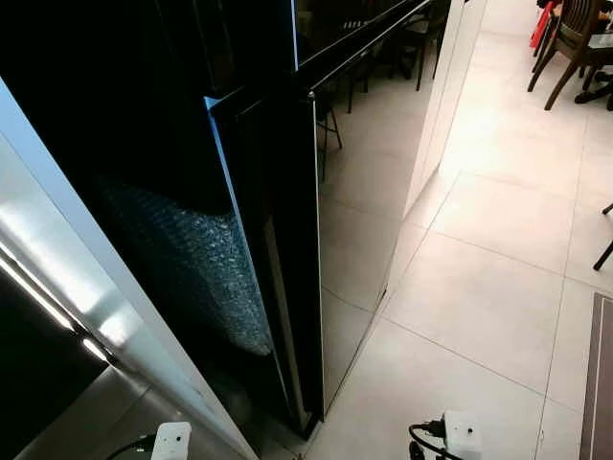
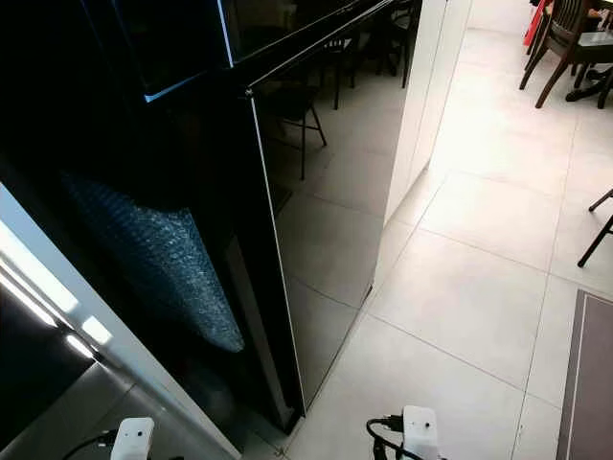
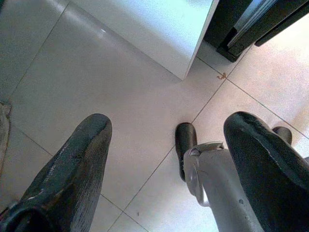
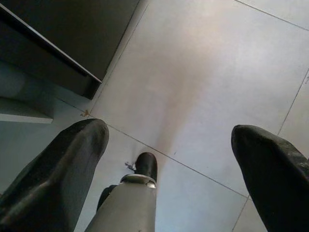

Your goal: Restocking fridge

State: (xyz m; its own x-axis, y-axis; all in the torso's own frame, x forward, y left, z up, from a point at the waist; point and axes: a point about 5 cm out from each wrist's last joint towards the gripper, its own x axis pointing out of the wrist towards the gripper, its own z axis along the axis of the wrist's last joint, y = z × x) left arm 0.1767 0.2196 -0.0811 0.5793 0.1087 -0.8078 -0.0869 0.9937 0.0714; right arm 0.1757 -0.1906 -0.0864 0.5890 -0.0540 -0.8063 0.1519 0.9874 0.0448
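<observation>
Left eye view: one black fridge (image 1: 354,182), two wooden chairs (image 1: 573,43).

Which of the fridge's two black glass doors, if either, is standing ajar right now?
Neither: both are shut, one above the other, and the lower door mirrors the dining chairs.

We counted one black fridge (image 1: 354,192), its glossy door facing the tiled floor (image 1: 498,287). We saw one patch of bubble wrap (image 1: 192,268) on its dark side. We counted two grippers, the left gripper (image 3: 166,159) and the right gripper (image 4: 169,159), each with two black fingers spread apart. We made out at least two wooden chairs (image 1: 575,48) far off.
</observation>
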